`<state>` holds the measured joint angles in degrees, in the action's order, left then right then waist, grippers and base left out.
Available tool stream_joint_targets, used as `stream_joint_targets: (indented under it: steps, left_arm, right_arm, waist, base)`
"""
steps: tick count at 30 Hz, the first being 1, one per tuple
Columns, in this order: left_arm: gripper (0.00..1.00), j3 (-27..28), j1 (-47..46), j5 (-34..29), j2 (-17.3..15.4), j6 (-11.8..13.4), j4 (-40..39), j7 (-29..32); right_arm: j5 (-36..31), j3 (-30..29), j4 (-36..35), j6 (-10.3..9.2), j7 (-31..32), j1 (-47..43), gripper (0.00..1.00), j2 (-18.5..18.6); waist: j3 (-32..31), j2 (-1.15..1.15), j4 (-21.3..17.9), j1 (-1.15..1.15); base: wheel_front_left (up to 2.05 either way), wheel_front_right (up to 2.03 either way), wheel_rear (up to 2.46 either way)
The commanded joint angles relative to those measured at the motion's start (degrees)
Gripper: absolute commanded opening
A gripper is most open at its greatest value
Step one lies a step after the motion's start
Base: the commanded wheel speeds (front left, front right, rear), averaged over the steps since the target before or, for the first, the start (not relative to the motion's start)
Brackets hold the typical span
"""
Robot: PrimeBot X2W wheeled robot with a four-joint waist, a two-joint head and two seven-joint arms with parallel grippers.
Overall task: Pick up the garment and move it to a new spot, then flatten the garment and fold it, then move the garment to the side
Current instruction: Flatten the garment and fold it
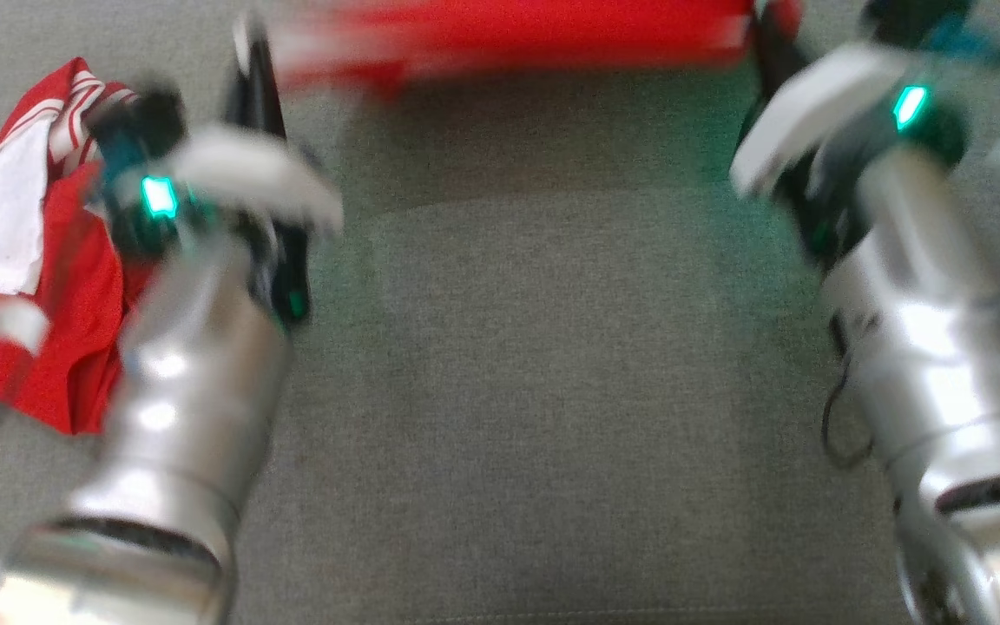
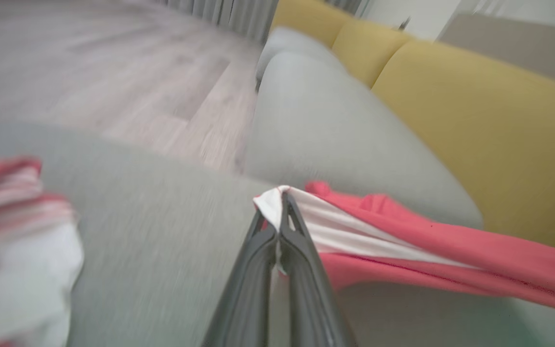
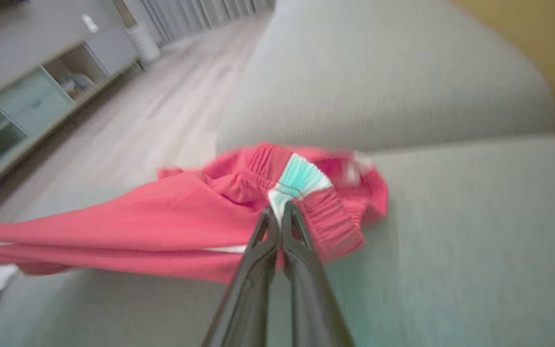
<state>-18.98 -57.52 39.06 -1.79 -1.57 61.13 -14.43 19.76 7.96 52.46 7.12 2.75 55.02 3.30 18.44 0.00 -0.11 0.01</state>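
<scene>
A: Where does the red garment (image 1: 509,35) sit?
B: On the far side of the grey seat cushion (image 1: 552,391), drawn into a long band running left to right between the two arms. It is blurred in the head view, so whether it clears the cushion cannot be told.
A: And the left gripper (image 2: 282,202)?
B: Fingers pressed together on a white-striped corner at the garment's left end.
A: And the right gripper (image 3: 277,212)?
B: Likewise pinching. It has the gathered elastic waistband, at a pale panel tinted green, at the right end.
A: Anything else on the seat?
B: A crumpled red-and-white cloth (image 1: 23,260) at the left edge, beside the left forearm (image 1: 196,391) and apart from the stretched garment. Green lamps (image 1: 159,195) glow on both wrists.
A: Surroundings?
B: Yellow back cushions (image 2: 475,120) beyond the grey one, pale wood floor (image 2: 113,72), and a low shelf unit (image 3: 27,106) across it.
</scene>
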Motion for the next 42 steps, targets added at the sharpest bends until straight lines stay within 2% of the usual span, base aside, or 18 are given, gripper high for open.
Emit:
stream_joint_targets:
  steps: [1, 4, 7, 13, 17, 20, 24, 25, 28, 33, 38, 42]
  left_arm:
    - [0.00, 1.86, -0.22, 0.65, -2.22, 0.17, 0.28, -0.55]
    - [0.00, 1.86, 3.60, 1.26, -1.49, -0.71, 4.07, -0.56]
    - [0.00, 2.17, 6.73, 1.30, -1.22, -2.07, 3.06, -0.56]
    - [0.00, 6.42, 17.37, -2.45, -1.12, -3.70, -11.62, -0.56]
    - [0.00, 9.31, 27.93, -6.53, -1.11, -4.01, -23.28, -0.56]
    - [0.00, 10.39, 36.05, -8.58, -1.11, -3.86, -31.51, -0.56]
    - [0.00, 10.19, 46.21, -9.99, -2.39, -2.89, -41.48, -0.13]
    - [0.00, 10.55, 50.68, -10.16, -3.37, -1.24, -47.85, 1.44]
    - [0.00, 11.49, 56.92, -9.78, -4.58, 1.70, -58.61, 5.34]
    - [0.00, 12.05, 62.69, -9.40, -6.29, 5.21, -73.16, 12.16]
    - [0.00, 12.24, 61.49, -8.93, -8.07, 5.76, -76.81, 16.58]
    - [0.00, 11.25, 55.20, -7.74, -9.90, 4.22, -74.20, 21.57]
  right_arm:
    - [0.74, 0.73, -0.19, 0.36, -1.02, -0.96, 0.00, -0.37]
    - [2.77, 4.65, 3.54, 0.36, -2.30, -4.56, 0.00, -0.40]
    - [4.47, 6.67, 4.49, 0.36, -4.51, -8.28, 0.00, -0.24]
    - [8.63, 8.27, -1.12, 0.36, -8.94, -17.37, 0.00, 3.66]
    - [10.12, 7.68, -8.99, 0.36, -9.86, -25.44, 0.00, 6.22]
    - [9.98, 5.59, -16.73, 0.36, -8.31, -32.61, 0.00, 7.50]
    - [7.37, 0.81, -30.12, 0.36, -2.13, -43.41, 0.00, 7.38]
    - [5.48, -2.19, -38.76, 0.36, 2.65, -49.35, 0.00, 6.47]
    - [2.50, -6.77, -52.53, 0.36, 10.91, -57.89, 0.00, 4.26]
    - [-0.70, -10.34, -71.05, 0.36, 22.92, -66.18, 0.00, 1.51]
    - [-2.07, -10.28, -76.92, 0.36, 28.56, -65.25, 0.00, 0.72]
    - [-2.38, -8.89, -76.03, 0.36, 32.93, -59.77, 0.00, 0.49]
  waist:
    - [0.07, 0.00, -0.06, -0.01]
    - [0.43, 0.00, -0.13, -0.01]
    - [0.84, 0.00, 0.23, -0.01]
    - [0.52, 0.00, 0.79, -0.01]
    - [-0.39, 0.00, 0.64, -0.01]
    - [-1.48, 0.00, 0.44, -0.01]
    - [-2.92, 0.00, -0.43, -0.01]
    - [-3.10, 0.00, -0.94, -0.01]
    - [-3.13, 0.00, -1.67, -0.01]
    - [-2.83, 0.00, -2.56, -0.01]
    - [-2.53, 0.00, -3.13, -0.01]
    - [-1.47, 0.00, -2.93, -0.01]
  base:
    - [0.00, 0.00, 0.00]
    - [0.00, 0.00, 0.00]
    - [0.00, 0.00, 0.00]
    - [0.00, 0.00, 0.00]
    - [0.00, 0.00, 0.00]
    - [0.00, 0.00, 0.00]
    - [0.00, 0.00, 0.00]
    - [0.00, 0.00, 0.00]
    - [0.00, 0.00, 0.00]
    - [0.00, 0.00, 0.00]
    - [0.00, 0.00, 0.00]
    - [0.00, 0.00, 0.00]
